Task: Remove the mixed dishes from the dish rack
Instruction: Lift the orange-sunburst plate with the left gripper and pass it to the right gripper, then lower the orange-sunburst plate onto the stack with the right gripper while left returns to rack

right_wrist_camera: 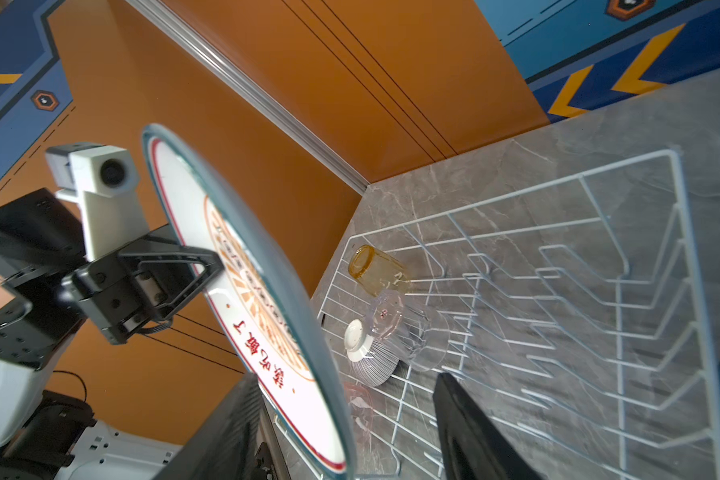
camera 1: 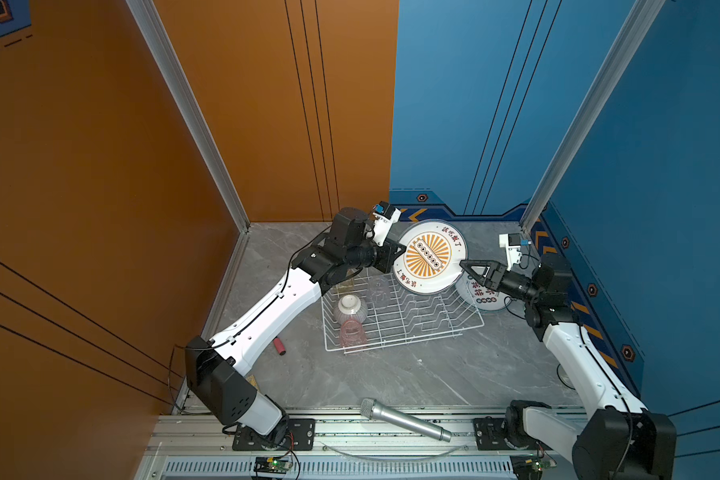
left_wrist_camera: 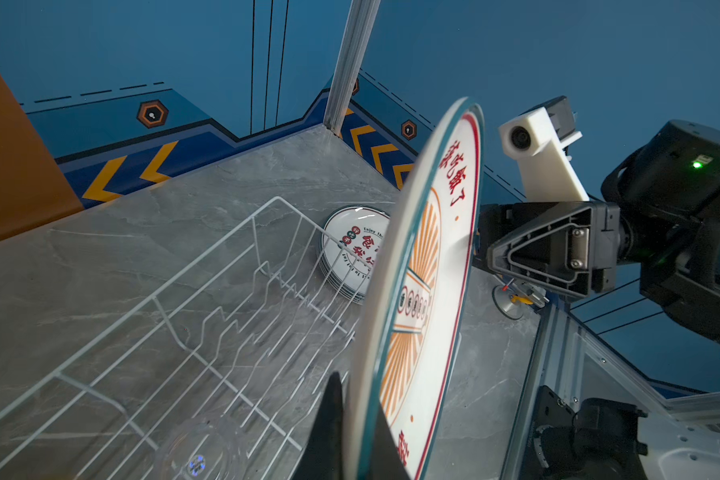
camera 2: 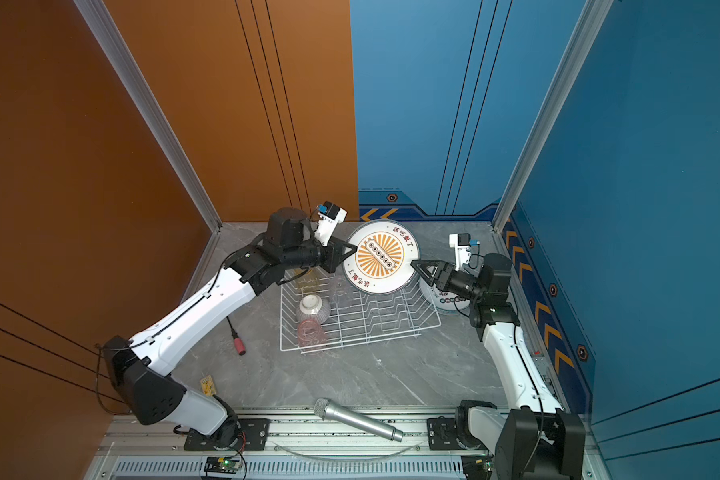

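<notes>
The left pincer clamped one edge of the round white orange-patterned plate; the right pincer stood open astride the opposite edge.

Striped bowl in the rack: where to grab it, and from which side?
Best bet: pinch the white foot ring of the striped bowl, coming from above. It sits upside down in the dish rack, foot uppermost, so its rim is down among the wires and the round wall looks wide for the jaws. The pink tumbler and clear tumbler crowd its sides.
</notes>
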### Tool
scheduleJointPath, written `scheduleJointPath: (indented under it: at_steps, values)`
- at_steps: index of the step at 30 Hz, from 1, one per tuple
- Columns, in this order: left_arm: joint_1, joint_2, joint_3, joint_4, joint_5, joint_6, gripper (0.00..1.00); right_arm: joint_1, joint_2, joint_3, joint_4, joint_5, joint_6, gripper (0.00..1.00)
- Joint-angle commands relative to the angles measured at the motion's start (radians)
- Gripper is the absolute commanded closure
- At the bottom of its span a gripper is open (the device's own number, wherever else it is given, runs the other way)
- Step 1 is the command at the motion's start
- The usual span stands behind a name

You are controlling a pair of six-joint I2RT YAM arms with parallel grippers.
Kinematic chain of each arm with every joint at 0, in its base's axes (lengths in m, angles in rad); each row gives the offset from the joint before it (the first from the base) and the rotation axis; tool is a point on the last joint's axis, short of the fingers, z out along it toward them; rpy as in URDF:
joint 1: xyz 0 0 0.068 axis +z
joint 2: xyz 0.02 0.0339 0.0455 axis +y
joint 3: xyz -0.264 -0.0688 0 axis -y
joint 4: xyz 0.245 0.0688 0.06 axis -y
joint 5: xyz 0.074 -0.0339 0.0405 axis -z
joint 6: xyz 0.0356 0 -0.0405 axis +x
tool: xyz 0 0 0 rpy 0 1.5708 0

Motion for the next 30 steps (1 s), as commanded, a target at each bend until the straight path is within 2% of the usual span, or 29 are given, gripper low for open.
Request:
scheduleJointPath:
  at_steps: [1,4,7,10,12,15,16,18,20,26,30]
  values:
    - [0.009,0.016,0.000,0.144,0.135,-0.074,1.00,0.024,0.019,-0.011,0.111,-0.040,0.059,0.38]
    - [0.010,0.037,-0.001,0.194,0.152,-0.096,1.00,0.042,0.041,-0.018,0.163,-0.037,0.090,0.43]
    - [0.013,0.056,-0.006,0.240,0.186,-0.124,1.00,0.059,0.069,-0.018,0.211,-0.043,0.120,0.55]
    - [0.019,0.074,-0.009,0.281,0.211,-0.155,1.00,0.069,0.088,-0.015,0.245,-0.044,0.146,0.77]
    - [0.020,0.084,-0.002,0.277,0.215,-0.156,1.00,0.067,0.092,-0.009,0.243,-0.036,0.152,1.00]
    - [0.018,0.093,0.012,0.233,0.197,-0.139,1.00,0.053,0.078,-0.005,0.215,-0.012,0.145,1.00]
    - [0.018,0.093,0.018,0.210,0.181,-0.124,0.95,0.044,0.073,-0.004,0.202,-0.001,0.141,1.00]
    - [0.008,0.091,0.030,0.114,0.122,-0.072,0.78,0.015,0.060,-0.004,0.167,0.036,0.133,1.00]
    - [-0.005,0.086,0.038,0.035,0.045,-0.018,0.71,-0.027,0.056,-0.004,0.132,0.070,0.134,1.00]
    - [-0.046,0.020,-0.019,-0.115,-0.269,0.104,0.66,-0.198,0.075,-0.002,-0.035,0.185,0.118,1.00]
    - [-0.048,-0.069,-0.136,-0.125,-0.418,0.106,0.65,-0.275,0.108,0.064,-0.304,0.337,-0.033,1.00]
